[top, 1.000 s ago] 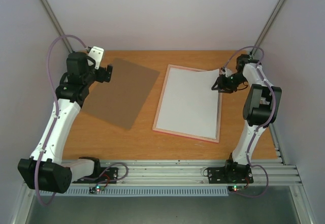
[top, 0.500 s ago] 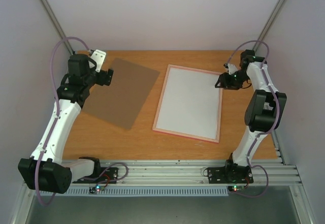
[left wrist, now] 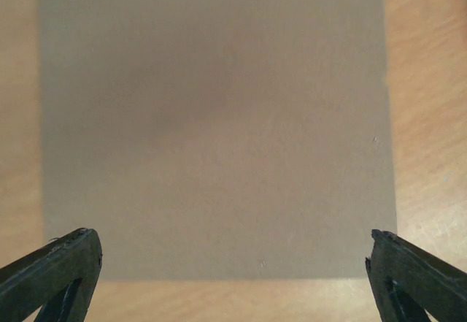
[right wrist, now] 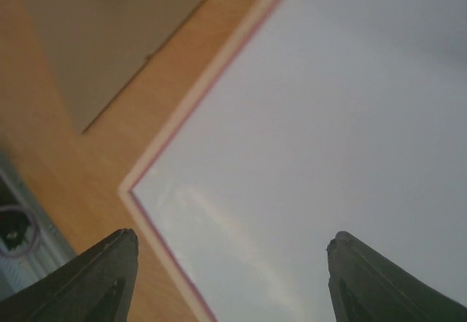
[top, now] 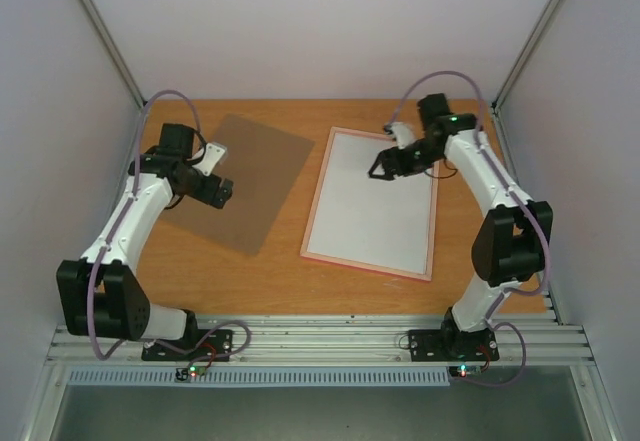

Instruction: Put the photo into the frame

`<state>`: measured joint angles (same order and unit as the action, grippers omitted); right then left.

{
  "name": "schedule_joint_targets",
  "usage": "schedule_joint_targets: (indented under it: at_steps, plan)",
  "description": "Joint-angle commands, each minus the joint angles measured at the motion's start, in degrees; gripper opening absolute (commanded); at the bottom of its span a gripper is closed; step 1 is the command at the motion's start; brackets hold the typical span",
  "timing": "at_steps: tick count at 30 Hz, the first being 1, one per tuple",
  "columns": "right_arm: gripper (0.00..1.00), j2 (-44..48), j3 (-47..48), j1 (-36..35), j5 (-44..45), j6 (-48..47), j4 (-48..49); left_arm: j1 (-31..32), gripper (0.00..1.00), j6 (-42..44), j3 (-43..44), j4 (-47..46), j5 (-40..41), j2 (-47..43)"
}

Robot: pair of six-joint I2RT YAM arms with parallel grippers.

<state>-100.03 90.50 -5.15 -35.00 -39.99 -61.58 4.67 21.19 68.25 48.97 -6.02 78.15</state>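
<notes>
Both claws are seen spread wide, with nothing held between the fingers. The right claw (top: 379, 173) is positioned over the far part of the photo (top: 370, 211); its tips do not touch the sheet. The photo is laid flat inside the frame (top: 316, 193) with its plain white side up, and the thin pink rim is visible around all four edges. The frame is set on the right half of the table (top: 300, 286), slightly turned.

From the right wrist, the right claw (right wrist: 230, 236) is shown open above the white sheet (right wrist: 328, 132), with one corner and two sides of the pink rim (right wrist: 204, 82) in view and a brown backing board (right wrist: 109, 30) beyond it.

The left claw (top: 221, 191) is held over the left part of the backing board (top: 265, 171), which is laid at an angle on the table, apart from the frame. From the left wrist, the open left claw (left wrist: 232, 238) is seen straddling the board (left wrist: 211, 117) near its edge, with bare table (left wrist: 430, 81) alongside.
</notes>
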Motion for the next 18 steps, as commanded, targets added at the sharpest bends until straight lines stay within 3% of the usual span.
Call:
schedule_joint_targets:
  at_steps: [1,9,18]
  plan:
    - [0.74,1.5,-2.3,-9.7,0.3,1.7,3.9,-6.2,0.99,-3.2,-1.5,3.6,-7.9,2.8]
    - [0.82,-8.1,1.5,-25.9,0.4,9.1,12.3,-14.7,1.0,-4.1,4.2,4.6,-10.8,11.9]
    - [0.85,-26.5,18.9,-33.6,4.5,14.2,11.8,-17.8,0.99,-5.8,11.1,4.9,-9.7,19.5]
